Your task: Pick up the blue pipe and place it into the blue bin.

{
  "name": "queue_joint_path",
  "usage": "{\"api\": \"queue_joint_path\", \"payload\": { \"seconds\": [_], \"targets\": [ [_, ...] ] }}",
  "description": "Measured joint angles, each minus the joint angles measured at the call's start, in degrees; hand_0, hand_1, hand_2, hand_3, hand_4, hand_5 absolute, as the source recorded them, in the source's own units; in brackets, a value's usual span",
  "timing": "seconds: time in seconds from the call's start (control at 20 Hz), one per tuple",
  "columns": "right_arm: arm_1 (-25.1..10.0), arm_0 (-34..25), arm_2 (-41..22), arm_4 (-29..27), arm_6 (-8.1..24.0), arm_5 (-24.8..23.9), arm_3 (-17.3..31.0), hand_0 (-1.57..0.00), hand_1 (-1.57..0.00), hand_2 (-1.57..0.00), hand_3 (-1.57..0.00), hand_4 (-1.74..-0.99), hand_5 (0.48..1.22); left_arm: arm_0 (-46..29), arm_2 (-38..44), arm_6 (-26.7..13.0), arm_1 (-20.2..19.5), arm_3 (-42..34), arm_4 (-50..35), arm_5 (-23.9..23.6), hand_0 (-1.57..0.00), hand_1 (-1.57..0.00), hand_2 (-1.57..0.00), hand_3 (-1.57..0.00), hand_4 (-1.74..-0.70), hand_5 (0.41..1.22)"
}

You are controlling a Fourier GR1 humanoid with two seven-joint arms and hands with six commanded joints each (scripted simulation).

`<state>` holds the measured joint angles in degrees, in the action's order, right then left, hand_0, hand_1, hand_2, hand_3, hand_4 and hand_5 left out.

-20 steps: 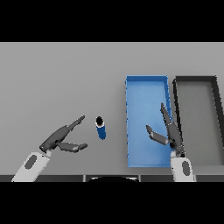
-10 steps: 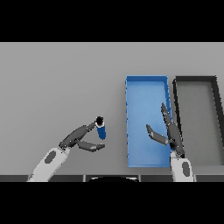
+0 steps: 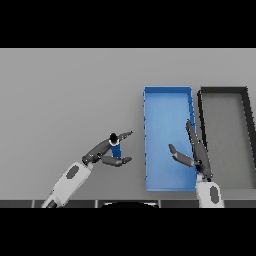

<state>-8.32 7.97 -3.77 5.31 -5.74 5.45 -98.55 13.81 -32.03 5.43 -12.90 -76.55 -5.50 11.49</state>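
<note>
Now the left hand [image 3: 102,151], in the lower left of the frame, has closed in on the blue pipe [image 3: 115,148]: half a second ago its fingers reached just up to the pipe, and a second ago they lay well to the left of it. Its long fingers stretch past the pipe's upper side and the thumb sits under its lower end, so the pipe stands between them, loosely bracketed; whether they actually press it cannot be told. The pipe stays upright on the grey table [image 3: 65,95], left of the blue bin [image 3: 167,91] and apart from it. Over the bin's lower right part, the right hand [image 3: 196,155] hangs with fingers straight, holding nothing, unchanged. Right of the bin lies a black bin [image 3: 222,91].
</note>
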Motion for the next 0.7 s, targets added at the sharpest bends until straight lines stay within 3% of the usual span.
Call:
{"api": "queue_joint_path", "payload": {
  "seconds": [0.05,0.15,0.3,0.45,0.7],
  "targets": [
    [0.22,-0.08,-0.22,0.32,-0.17,-0.11,0.32,0.00,0.00,0.00,0.00,-1.260,0.600,-0.55,0.42,0.65,0.81,0.35,-1.06,0.05,-0.19,-0.35,-0.48,-0.52,-1.25,0.730],
    [-0.39,0.21,0.16,-0.11,-0.42,0.43,0.45,0.00,0.00,0.00,0.00,-1.259,0.605,-1.06,1.20,0.40,2.82,0.98,-2.63,-0.83,-0.67,-0.79,-0.87,-0.88,-1.42,0.906],
    [0.18,-0.64,-0.05,-0.08,-1.05,0.06,0.18,0.00,0.00,0.00,0.00,-1.259,0.614,-1.54,1.37,0.88,3.93,0.77,-2.52,-1.46,-1.11,-1.17,-1.21,-1.16,-1.57,1.060],
    [-0.09,-0.96,-0.16,0.34,-0.48,0.14,0.62,0.00,0.00,0.00,0.00,-1.255,0.616,-2.10,-0.62,4.28,4.52,0.32,0.54,-4.40,-1.33,-1.37,-1.39,-1.31,-1.65,1.139],
    [-0.53,-0.39,-0.05,0.69,0.06,0.12,0.50,0.00,0.00,0.00,0.00,-1.248,0.627,-1.28,-0.98,5.40,5.40,-2.97,-0.21,-5.10,-1.49,-1.50,-1.51,-1.42,-1.71,1.194]
  ]
}}
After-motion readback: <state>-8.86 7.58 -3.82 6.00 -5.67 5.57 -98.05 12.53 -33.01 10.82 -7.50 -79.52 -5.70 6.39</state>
